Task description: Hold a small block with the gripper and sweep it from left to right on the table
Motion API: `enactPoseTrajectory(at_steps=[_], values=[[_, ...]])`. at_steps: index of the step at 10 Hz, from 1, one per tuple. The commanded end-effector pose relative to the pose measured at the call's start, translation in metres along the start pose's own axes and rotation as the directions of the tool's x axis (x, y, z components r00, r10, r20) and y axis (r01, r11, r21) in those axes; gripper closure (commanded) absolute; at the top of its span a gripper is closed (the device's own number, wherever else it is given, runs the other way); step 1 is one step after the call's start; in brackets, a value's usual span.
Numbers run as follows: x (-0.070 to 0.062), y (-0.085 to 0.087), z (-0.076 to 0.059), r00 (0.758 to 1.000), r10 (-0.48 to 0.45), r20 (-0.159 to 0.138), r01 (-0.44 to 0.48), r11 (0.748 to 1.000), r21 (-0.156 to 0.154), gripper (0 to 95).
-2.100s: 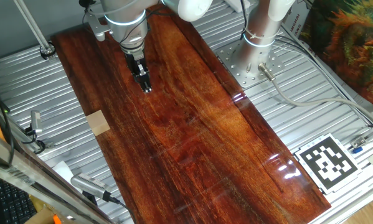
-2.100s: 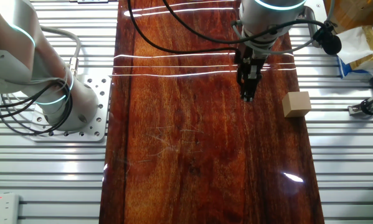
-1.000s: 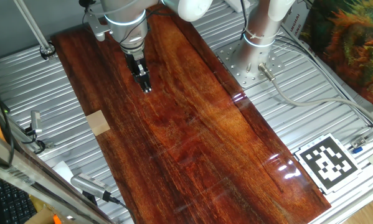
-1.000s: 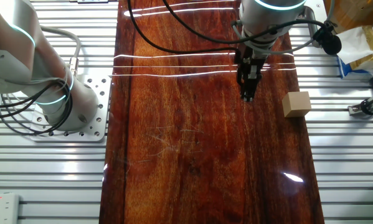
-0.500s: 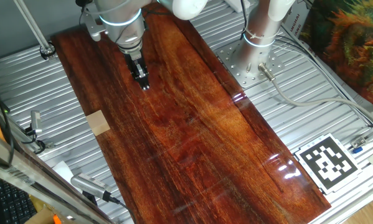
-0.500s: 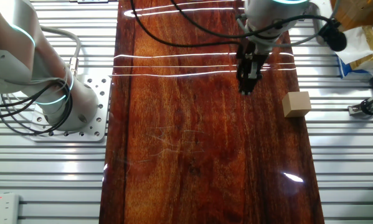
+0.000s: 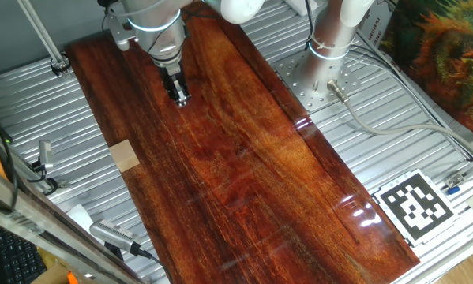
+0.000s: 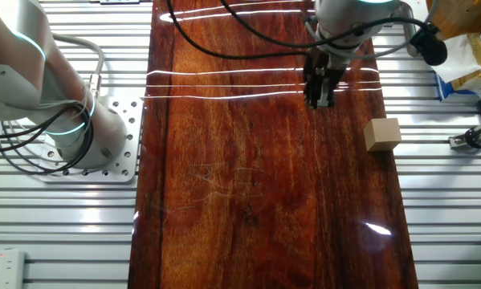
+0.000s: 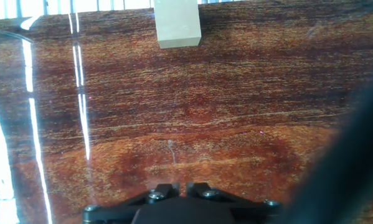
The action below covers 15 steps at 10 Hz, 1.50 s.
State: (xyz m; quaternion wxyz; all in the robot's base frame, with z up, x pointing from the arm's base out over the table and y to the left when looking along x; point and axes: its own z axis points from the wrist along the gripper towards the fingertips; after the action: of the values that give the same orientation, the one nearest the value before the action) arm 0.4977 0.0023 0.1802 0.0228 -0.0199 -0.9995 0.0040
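While gripper (image 8: 319,101) hangs over table (image 8: 248,209), fingers together, holding nothing, small block (image 8: 382,134) sits apart at table edge, about 4 o'clock from tip; hand view: 12 o'clock.

The table (image 7: 244,166) is reddish-brown wood with dark grain streaks, polished glossy enough to throw bright white reflections; in the hand view its fine grain lines show clearly. The block (image 7: 125,155) is plain pale wood, matt and unfinished-looking, with smooth flat faces (image 9: 177,23). The gripper (image 7: 180,98) is black and looks like matt plastic or coated metal; which, cannot be told. The arm (image 7: 153,24) above it has a silver metallic shell with a light-blue ring. Around the table lies ribbed grey metal (image 8: 55,217) with a dull satin sheen. A printed black-and-white tag (image 7: 415,205) looks like matt paper.
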Motion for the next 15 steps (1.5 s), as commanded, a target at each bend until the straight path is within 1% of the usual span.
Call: enactPoseTrajectory(at_steps=[1, 3, 4, 5, 6, 7, 8, 9, 10, 11, 12, 13, 14, 15], values=[[0.000, 0.000, 0.002, 1.000, 0.004, 0.004, -0.004, 1.000, 0.003, 95.0], [-0.002, -0.001, 0.003, 1.000, 0.012, 0.004, -0.012, 1.000, 0.003, 95.0], [-0.009, -0.003, 0.009, 1.000, 0.012, 0.009, -0.012, 1.000, 0.005, 95.0], [-0.021, -0.006, 0.015, 1.000, 0.007, 0.009, -0.008, 1.000, 0.004, 95.0], [-0.038, -0.010, 0.020, 1.000, -0.003, 0.013, 0.003, 1.000, 0.001, 95.0], [-0.046, -0.011, 0.022, 1.000, -0.007, 0.013, 0.007, 1.000, 0.002, 95.0], [-0.077, -0.015, 0.026, 1.000, -0.017, 0.021, 0.017, 1.000, 0.001, 95.0], [-0.096, -0.017, 0.024, 1.000, -0.020, 0.017, 0.020, 1.000, -0.006, 95.0], [-0.114, -0.019, 0.020, 1.000, -0.024, 0.011, 0.024, 1.000, -0.009, 76.0], [-0.125, -0.021, 0.019, 1.000, -0.027, 0.012, 0.027, 1.000, -0.010, 76.0], [-0.135, -0.021, 0.021, 1.000, -0.029, 0.012, 0.029, 0.999, -0.015, 57.0], [-0.143, -0.021, 0.025, 1.000, -0.028, 0.011, 0.028, 1.000, -0.013, 57.0], [-0.152, -0.021, 0.033, 1.000, -0.028, 0.011, 0.028, 1.000, -0.013, 57.0], [-0.156, -0.021, 0.037, 1.000, -0.026, 0.010, 0.026, 1.000, -0.015, 57.0]])
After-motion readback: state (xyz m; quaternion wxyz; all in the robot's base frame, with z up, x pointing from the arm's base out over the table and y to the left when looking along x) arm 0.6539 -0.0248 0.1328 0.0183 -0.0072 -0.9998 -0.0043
